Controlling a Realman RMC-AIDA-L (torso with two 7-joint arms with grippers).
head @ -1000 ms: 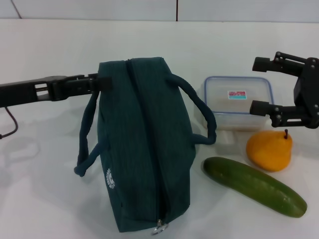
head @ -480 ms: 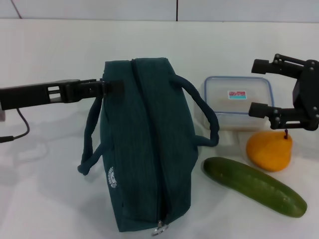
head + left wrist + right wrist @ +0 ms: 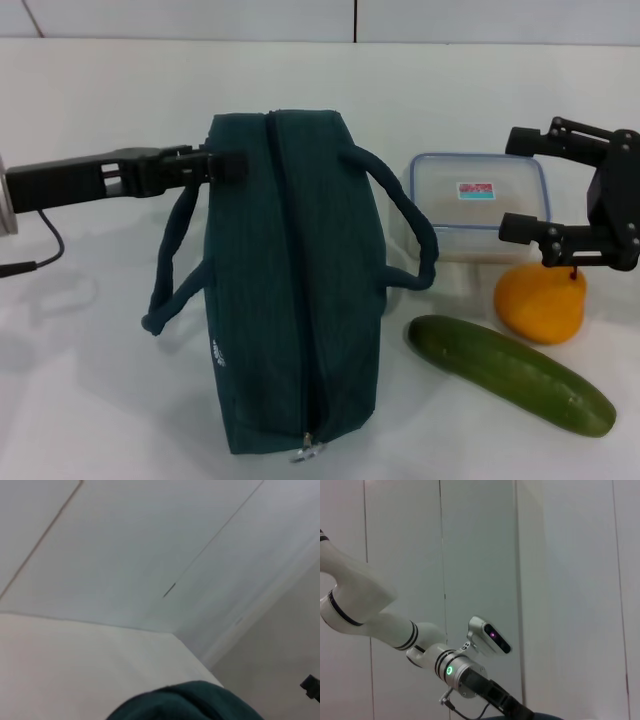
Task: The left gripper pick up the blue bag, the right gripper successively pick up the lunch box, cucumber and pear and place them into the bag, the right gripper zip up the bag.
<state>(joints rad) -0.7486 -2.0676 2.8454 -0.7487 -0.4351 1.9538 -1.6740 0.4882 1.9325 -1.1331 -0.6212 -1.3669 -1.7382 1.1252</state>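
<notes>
The blue bag stands in the middle of the table, zipper closed along its top, its metal ring pull at the near end. My left gripper reaches in from the left and is shut on the bag at its left handle. My right gripper is open, hovering over the right side of the lunch box. The pear sits just below that gripper. The cucumber lies in front of the pear. The bag's top edge also shows in the left wrist view.
The white table runs to a pale wall at the back. A black cable hangs under my left arm. The right wrist view shows my left arm with its green light.
The bag has been pulled more upright, its near end a little to the left, and its white logo has turned almost out of sight. The right gripper has sunk slightly and stays open.
</notes>
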